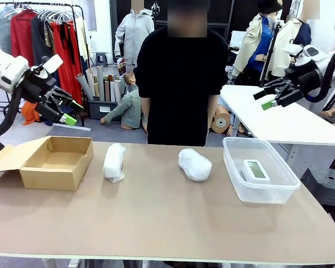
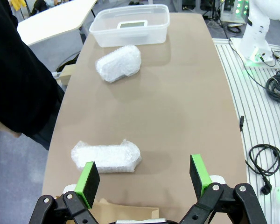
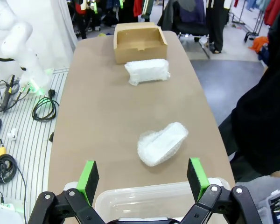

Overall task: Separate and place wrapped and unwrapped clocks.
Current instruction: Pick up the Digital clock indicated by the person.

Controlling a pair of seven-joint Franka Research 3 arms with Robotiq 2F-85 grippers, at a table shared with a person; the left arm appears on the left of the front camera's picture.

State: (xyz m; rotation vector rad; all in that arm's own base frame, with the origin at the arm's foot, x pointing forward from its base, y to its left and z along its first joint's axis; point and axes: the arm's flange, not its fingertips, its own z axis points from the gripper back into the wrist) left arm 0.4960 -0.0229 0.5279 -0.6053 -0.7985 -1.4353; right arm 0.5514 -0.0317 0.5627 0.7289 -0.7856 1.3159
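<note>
Two wrapped clocks are lying on the brown table (image 1: 156,223). Each one is looking like a white, bumpy lump of bubble wrap. The long wrapped clock (image 1: 114,162) is lying just beside the open cardboard box (image 1: 56,177), not touching it. The round wrapped clock (image 1: 194,164) is lying near the middle of the table, between the long one and the clear tub (image 1: 268,192). The bare clock (image 1: 256,170) is sitting inside the tub. It is white with round corners and a grey screen, and the screen is facing up.

The left gripper (image 1: 72,111) is hanging in the air above the box side of the table. Its jaws are spread wide and holding nothing. The right gripper (image 1: 264,99) is hanging in the air above the tub side, also spread wide and holding nothing.

The front view is letting us see a person (image 1: 181,84) in a black top standing at the far side of the table. The left wrist view is looking down the table from the box end, so the long wrapped clock is looking closest there, and black cables (image 2: 263,163) are lying on the floor beside the table. The right wrist view is looking from the tub end, so the round wrapped clock is looking closest and the box is sitting far away with its open top showing.
</note>
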